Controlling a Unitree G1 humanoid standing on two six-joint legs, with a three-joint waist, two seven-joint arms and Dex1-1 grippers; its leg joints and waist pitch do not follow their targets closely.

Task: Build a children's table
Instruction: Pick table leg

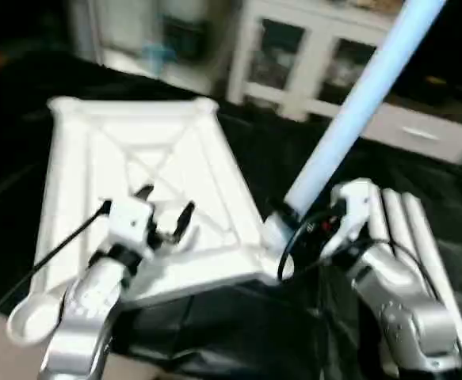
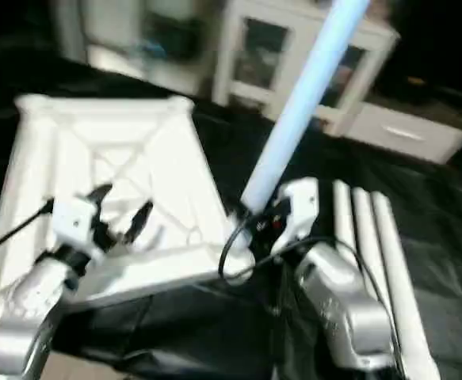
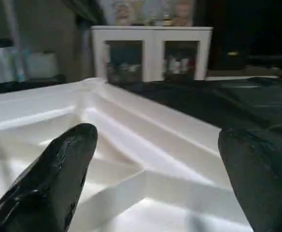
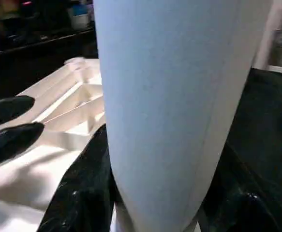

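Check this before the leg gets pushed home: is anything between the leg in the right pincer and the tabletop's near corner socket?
Nothing visible: the leg in the right pincer already meets the socket on the tabletop.

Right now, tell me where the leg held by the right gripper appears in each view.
Left eye view: held leg slants from the tabletop's near right corner socket toward the top right.
Right eye view: held leg rises right of centre.
Left wrist view: not visible.
Right wrist view: held leg between the fingers.
Shared landmark: ribbed tabletop.
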